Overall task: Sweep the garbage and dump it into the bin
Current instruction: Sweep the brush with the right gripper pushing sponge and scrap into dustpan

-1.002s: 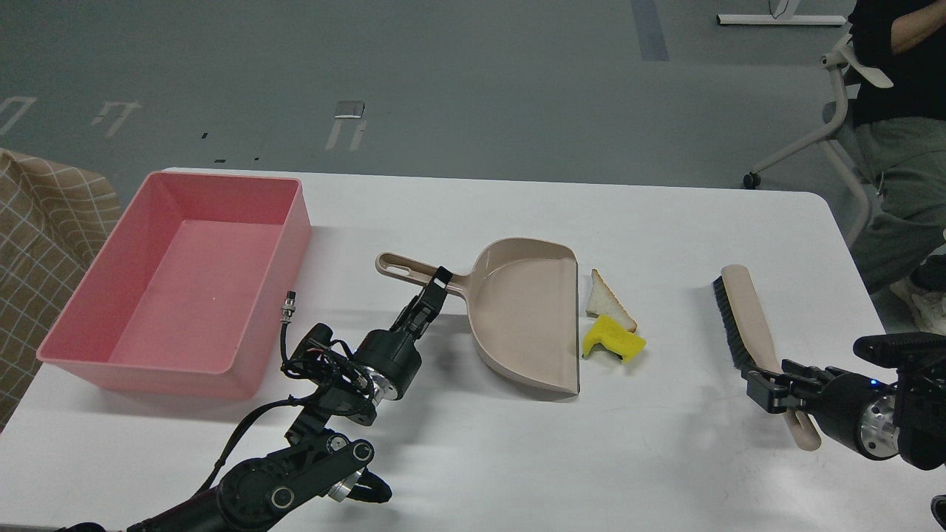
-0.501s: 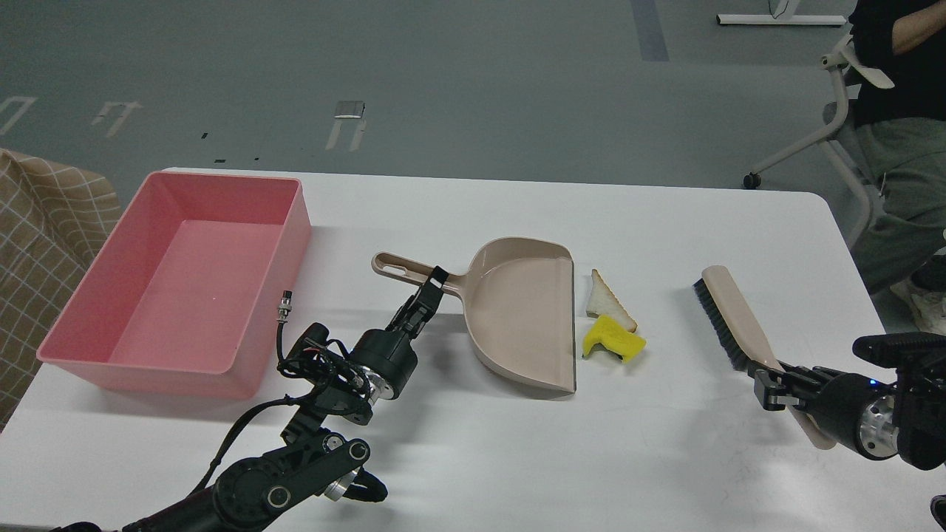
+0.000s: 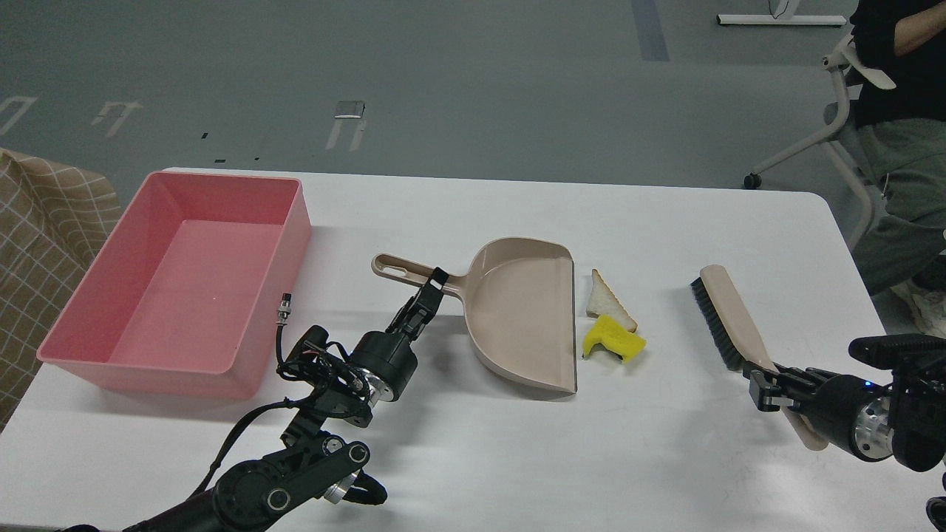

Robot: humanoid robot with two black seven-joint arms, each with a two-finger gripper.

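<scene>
The white bread half-slice (image 3: pixel 607 301) and the yellow sponge piece (image 3: pixel 613 340) lie on the white table just right of the beige dustpan (image 3: pixel 521 314), close to its open edge. My left gripper (image 3: pixel 434 284) is shut on the dustpan's handle. My right gripper (image 3: pixel 766 381) is shut on the handle of the beige brush (image 3: pixel 728 318), whose black bristles face left toward the garbage, some way right of it. The pink bin (image 3: pixel 185 277) stands at the table's left and holds nothing.
A small metal plug on a black cable (image 3: pixel 283 309) hangs from my left arm beside the bin's right wall. A seated person and a chair (image 3: pixel 887 133) are beyond the table's right corner. A checked cloth (image 3: pixel 44 229) lies left of the bin.
The brush has turned slightly in my right gripper. The dustpan has stayed almost still in my left gripper. The garbage has not moved.
</scene>
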